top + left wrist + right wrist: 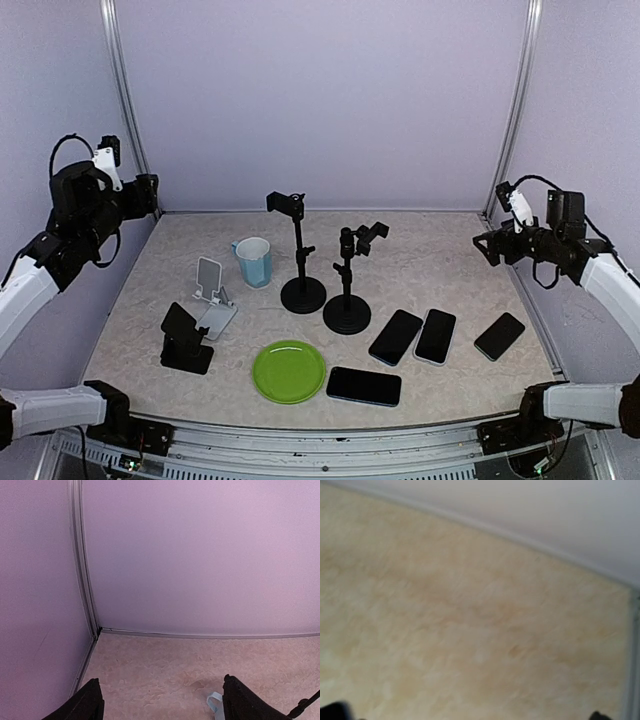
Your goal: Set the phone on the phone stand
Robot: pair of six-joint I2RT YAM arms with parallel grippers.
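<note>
Several dark phones lie flat at the front right of the table: one (396, 337), a white-edged one (436, 335), one further right (499, 336) and one near the front edge (364, 386). A white folding phone stand (213, 300) and a black folding stand (185, 340) sit at the left. Two tall black clamp stands (300, 250) (350, 285) stand mid-table. My left gripper (150, 195) (162, 707) is open and empty, raised over the back left corner. My right gripper (485, 245) (467, 715) is open and empty, raised at the right edge; only its fingertips show in its wrist view.
A light blue mug (254, 261) stands between the white stand and the clamp stands; its handle shows in the left wrist view (214, 702). A green plate (289, 371) lies at the front centre. Purple walls enclose the table on three sides.
</note>
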